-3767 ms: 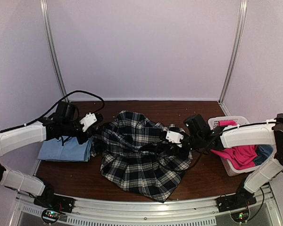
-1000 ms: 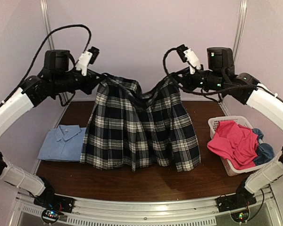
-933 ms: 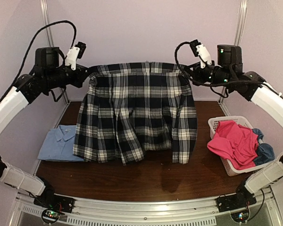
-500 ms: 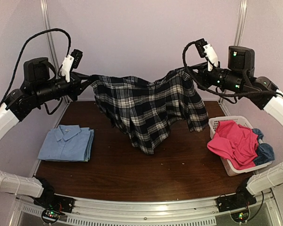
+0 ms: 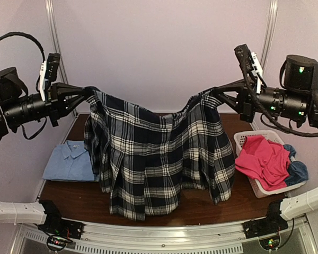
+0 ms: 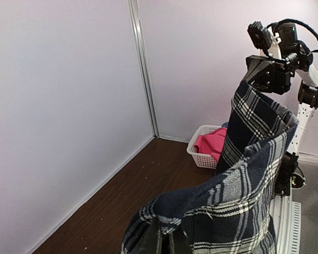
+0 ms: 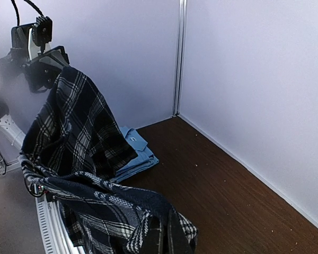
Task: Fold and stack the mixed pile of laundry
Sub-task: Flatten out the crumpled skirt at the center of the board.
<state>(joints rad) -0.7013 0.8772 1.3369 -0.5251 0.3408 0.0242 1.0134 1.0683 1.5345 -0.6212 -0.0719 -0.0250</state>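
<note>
Black-and-white plaid garment (image 5: 159, 153) now hangs down as a broad pleated sheet. Half a second ago it was bunched and swung up toward the back wall, well above the table (image 5: 164, 211), and the two arms have since spread wider. One left gripper (image 5: 90, 91) and one right gripper (image 5: 214, 94) each pinch tight on an upper corner of this single garment, holding it in mid-air over the middle of the table. Its top edge runs left to right and sags between them; the pleats fall straight, with the hem low at the near edge. One folded light blue shirt (image 5: 66, 161) lies flat at the left. One white basket (image 5: 249, 136) at the right holds one pair of hot-pink trousers (image 5: 259, 159) and one duller blue cloth (image 5: 298, 170).
</note>
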